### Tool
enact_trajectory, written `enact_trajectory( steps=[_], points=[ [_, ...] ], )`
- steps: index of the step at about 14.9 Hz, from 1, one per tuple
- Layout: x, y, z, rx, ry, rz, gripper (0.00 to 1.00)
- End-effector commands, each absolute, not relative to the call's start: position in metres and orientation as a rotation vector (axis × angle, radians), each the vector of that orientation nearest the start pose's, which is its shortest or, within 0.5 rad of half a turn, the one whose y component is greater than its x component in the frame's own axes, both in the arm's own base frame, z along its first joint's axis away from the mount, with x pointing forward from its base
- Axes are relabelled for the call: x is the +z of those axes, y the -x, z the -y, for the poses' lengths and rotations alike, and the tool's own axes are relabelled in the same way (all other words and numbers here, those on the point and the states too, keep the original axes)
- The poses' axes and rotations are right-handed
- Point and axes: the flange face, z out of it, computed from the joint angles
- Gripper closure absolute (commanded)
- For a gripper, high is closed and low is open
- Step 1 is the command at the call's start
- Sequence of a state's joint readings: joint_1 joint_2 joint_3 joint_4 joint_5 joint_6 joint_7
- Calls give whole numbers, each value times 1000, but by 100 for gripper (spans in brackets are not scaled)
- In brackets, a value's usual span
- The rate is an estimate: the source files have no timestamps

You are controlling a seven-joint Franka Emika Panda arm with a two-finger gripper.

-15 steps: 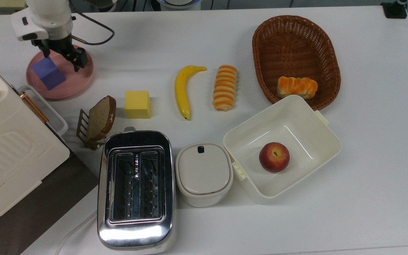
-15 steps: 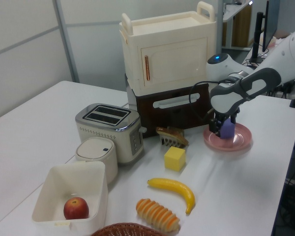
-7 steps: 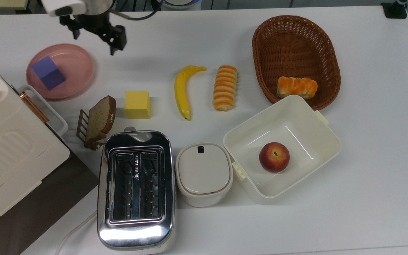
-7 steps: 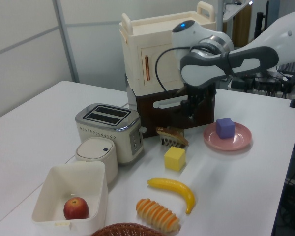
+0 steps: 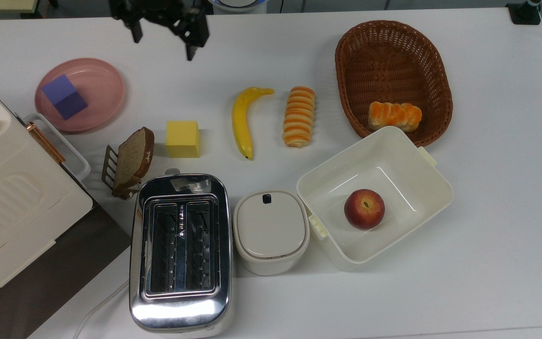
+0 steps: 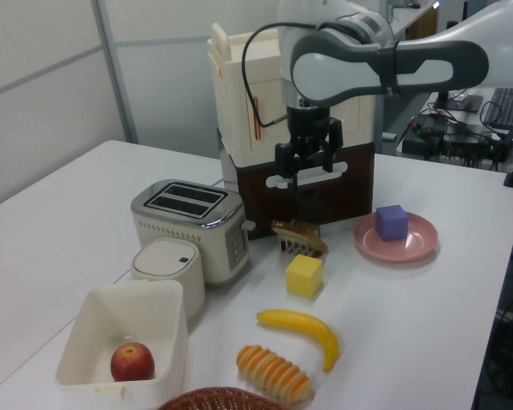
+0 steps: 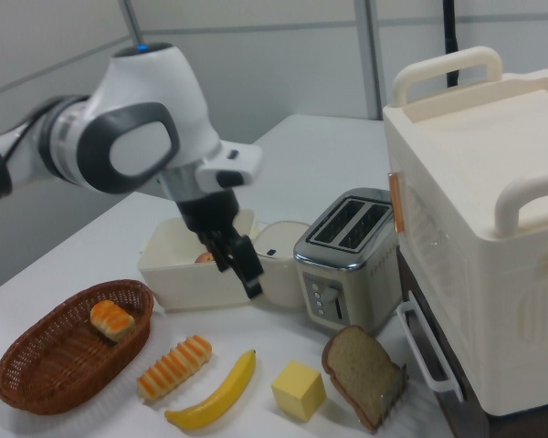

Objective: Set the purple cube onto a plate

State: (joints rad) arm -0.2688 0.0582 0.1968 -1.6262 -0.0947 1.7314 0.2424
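Yellow cube point(image 5: 183, 138) on the desk point(image 5: 487, 235) near the toaster point(image 5: 180, 252); beyond it the purple cube point(image 5: 64, 97) rests on the plate point(image 5: 106, 89), well apart from the raised hand point(image 5: 163, 35), fingers wide, empty.

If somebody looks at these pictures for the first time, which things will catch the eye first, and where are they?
The white arm's black tool, open and empty, hangs above the table's far edge in the top view. At the top view's left, a purple cube sits on a pink plate. The shiny toaster stands at the near edge, with a red apple in a white tub to the top view's right.
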Motion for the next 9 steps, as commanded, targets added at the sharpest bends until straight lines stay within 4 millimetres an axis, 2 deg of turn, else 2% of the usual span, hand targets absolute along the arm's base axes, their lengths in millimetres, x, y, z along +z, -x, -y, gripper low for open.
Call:
enact_trajectory(
  steps=[1,2,5,7,9],
  points=[
    [599,-576,10,-49,3185,-357,0],
    [611,-574,7,-50,3179,-356,0],
    [620,-568,-6,-68,3186,-318,0],
    [619,-569,2,-72,3184,-332,0],
    [616,-570,21,-61,3186,-332,0]
  ],
)
